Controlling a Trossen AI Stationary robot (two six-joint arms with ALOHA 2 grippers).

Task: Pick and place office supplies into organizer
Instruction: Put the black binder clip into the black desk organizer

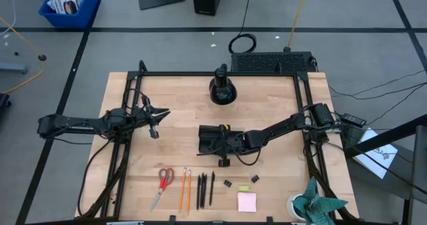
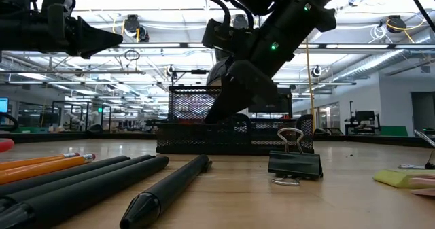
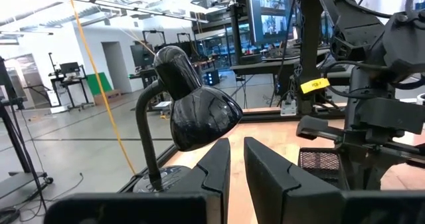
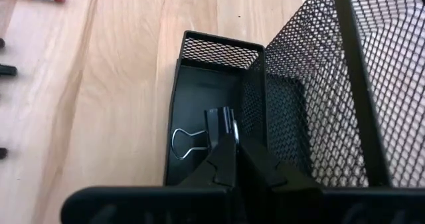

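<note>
The right end effector (image 4: 229,159) hangs over the low front compartment of the organizer (image 1: 212,139) at the middle of the tabletop (image 1: 180,98), its fingers pressed together on a small black binder clip (image 4: 211,132) whose wire loop points out over the compartment floor. The clip looks light, stiff and springy; its smooth metal body could slip, so the flat black body seems the place to pinch, not the wire loops. The compartment is narrow, with a taller mesh wall just beside it, so I judge there is little sideways room and a straight-up exit is safest.

The rest lies along the tabletop's 6 o'clock edge: scissors (image 1: 162,185) toward 7 o'clock, pencils (image 1: 185,189), pens (image 1: 205,188), more clips (image 1: 227,183) and the pink sticky pad (image 1: 246,201) toward 5 o'clock. Pens and pencils are rigid and will roll; mid-shaft is the place to hold them. The row is close-set.

The left end effector (image 1: 157,120) waits at 9 o'clock, fingers nearly together, holding nothing. The black lamp (image 1: 223,88) stands at 12 o'clock, apart from the organizer.
</note>
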